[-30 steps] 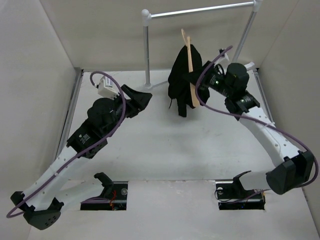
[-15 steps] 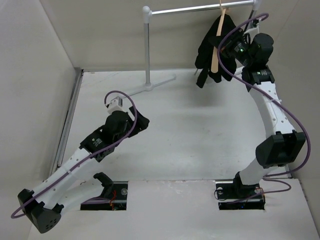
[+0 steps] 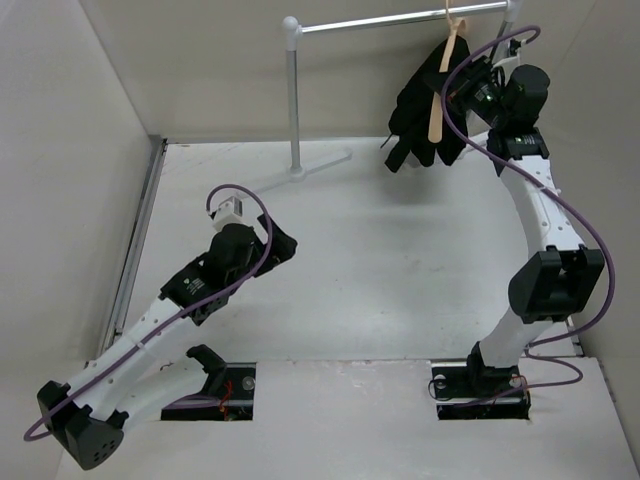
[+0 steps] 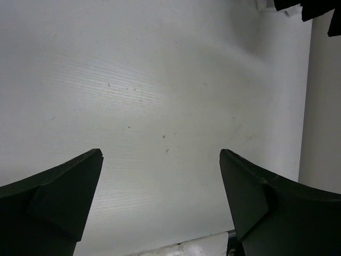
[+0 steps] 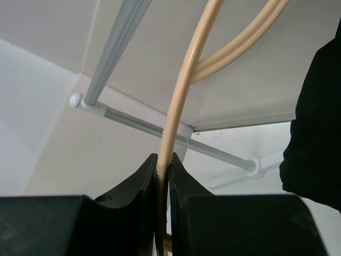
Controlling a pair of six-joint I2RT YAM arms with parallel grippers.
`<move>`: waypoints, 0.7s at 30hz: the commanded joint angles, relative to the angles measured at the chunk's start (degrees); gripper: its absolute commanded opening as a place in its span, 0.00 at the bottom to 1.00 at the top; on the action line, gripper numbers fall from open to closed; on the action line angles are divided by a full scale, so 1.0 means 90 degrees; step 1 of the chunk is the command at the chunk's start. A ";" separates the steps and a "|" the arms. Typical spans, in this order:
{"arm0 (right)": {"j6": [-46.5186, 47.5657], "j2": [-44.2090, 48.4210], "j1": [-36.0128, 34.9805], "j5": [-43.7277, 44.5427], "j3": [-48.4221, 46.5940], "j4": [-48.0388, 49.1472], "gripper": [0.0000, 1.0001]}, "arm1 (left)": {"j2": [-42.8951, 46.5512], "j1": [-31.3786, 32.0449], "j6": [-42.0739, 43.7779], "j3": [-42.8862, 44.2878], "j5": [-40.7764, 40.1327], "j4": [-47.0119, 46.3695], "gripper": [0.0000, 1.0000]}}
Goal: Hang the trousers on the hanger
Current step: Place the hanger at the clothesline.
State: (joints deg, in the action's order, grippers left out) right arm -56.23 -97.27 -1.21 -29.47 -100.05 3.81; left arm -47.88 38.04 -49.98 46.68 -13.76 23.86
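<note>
The thin light tan wooden hanger [image 3: 436,105] stands edge-on between the fingers of the right gripper [image 3: 458,88], which is clenched on one of its slim arms. In the right wrist view the two dark jaws press flat against the wood with no gap, and the hanger [image 5: 178,96] runs straight up from the fingertips before forking toward its hook, which passes out of the top of that view. Pinching the arm rather than the hook looks chosen to leave the hook free to go over a bar. The black cloth trousers [image 3: 413,105] are draped over the hanger and fall in folds on the side of it away from the gripper. A dark edge of the trousers [image 5: 314,122] shows at the right of the wrist view, and their own weight seems to be what keeps them on. Above and just beyond the fingertips runs the silver rail of the white-and-silver pole rack [image 3: 390,18]. From overhead the hook reaches up to the rail, but I cannot tell whether it rests on it. The high reach of the arm suggests the aim is to hang it there. The left gripper [image 3: 283,243] is released and holds nothing, its fingers spread wide over the bare white table [image 4: 160,80]. It sits low and well apart from the hanger, probably parked out of the right arm's way.
</note>
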 commanded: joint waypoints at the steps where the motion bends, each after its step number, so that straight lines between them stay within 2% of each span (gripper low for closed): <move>1: 0.0085 -0.0031 0.0042 -0.0026 -0.0319 0.1031 0.04 | 0.0134 -0.0101 0.0006 -0.0137 -0.0102 -0.0005 0.96; 2: 0.0085 -0.0051 0.0042 0.0003 -0.0271 0.1041 0.04 | 0.0154 -0.0130 -0.0004 -0.0157 -0.0102 0.0015 1.00; 5: 0.0037 -0.0090 0.0062 0.0023 -0.0153 0.1080 0.06 | 0.0222 -0.0189 -0.0033 -0.0206 -0.0141 0.0161 1.00; 10: -0.0022 -0.0139 0.0071 0.0091 -0.0026 0.1100 0.14 | 0.0271 -0.0248 -0.0043 -0.0235 -0.0297 0.0425 1.00; 18: -0.0139 -0.0285 0.0052 0.0169 0.0149 0.0944 0.16 | 0.0466 -0.0296 -0.0121 -0.0323 -0.0307 0.0523 1.00; 21: -0.0139 -0.0276 0.0052 0.0238 0.0267 0.0944 0.20 | 0.0525 -0.0287 -0.0179 -0.0362 -0.0307 0.0533 1.00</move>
State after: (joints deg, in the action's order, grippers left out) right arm -57.89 -99.26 -1.19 -29.56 -97.80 6.09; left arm -44.40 35.86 -50.65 44.31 -15.33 27.97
